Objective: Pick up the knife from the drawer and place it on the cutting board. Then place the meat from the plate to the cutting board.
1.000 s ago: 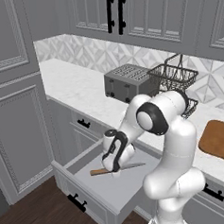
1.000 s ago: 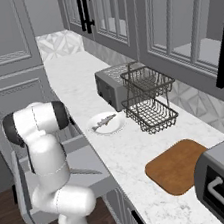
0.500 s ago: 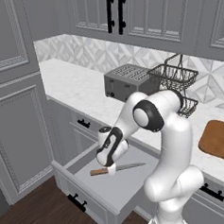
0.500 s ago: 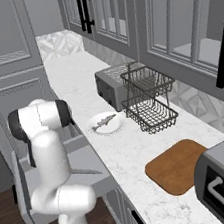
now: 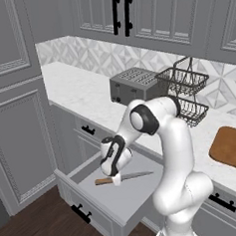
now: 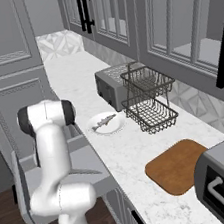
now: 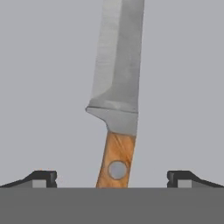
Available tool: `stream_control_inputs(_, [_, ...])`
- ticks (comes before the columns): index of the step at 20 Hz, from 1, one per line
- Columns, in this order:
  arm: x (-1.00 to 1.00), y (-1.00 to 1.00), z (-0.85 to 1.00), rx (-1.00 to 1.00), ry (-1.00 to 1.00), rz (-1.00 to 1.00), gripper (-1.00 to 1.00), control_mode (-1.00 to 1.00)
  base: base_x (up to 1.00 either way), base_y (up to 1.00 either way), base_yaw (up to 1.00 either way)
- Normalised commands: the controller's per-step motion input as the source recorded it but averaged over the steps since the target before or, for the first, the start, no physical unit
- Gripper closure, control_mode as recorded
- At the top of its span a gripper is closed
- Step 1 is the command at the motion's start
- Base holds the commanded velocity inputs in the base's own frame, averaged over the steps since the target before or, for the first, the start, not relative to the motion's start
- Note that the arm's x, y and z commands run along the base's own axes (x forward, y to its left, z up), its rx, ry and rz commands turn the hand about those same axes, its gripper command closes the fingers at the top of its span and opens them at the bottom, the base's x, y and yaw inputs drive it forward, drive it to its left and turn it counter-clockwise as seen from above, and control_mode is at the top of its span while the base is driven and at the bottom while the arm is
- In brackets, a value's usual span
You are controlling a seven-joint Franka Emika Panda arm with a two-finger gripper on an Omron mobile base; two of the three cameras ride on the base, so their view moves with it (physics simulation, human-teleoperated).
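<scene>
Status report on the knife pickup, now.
Pincer open, low over the knife handle. Knife lies flat in the open drawer, not gripped. Nothing in the way.

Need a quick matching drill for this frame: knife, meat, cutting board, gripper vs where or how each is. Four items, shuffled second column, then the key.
Things:
1. knife
2. meat
3. cutting board
4. gripper

Places or states:
A. on the white plate beside the toaster
B. lying flat in the open drawer
C. bare on the counter, nothing on it
D. open, low over the wooden handle

Pairs: 1-B, 2-A, 3-C, 4-D
</scene>
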Motion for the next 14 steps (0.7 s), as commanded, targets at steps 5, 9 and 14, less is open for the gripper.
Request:
stream_control_inputs(5, [0.00,0.23,-0.79,-0.02,0.00,-0.06,-1.00,-1.00,0.00,0.00,0.00])
stream_control_inputs(9, [-0.01,0.28,-0.74,-0.01,0.00,-0.04,-1.00,-1.00,0.00,0.00,0.00])
stream_control_inputs(14, [-0.40,0.42,-0.93,-0.03,0.00,-0.03,1.00,-1.00,0.00,0.00,0.00])
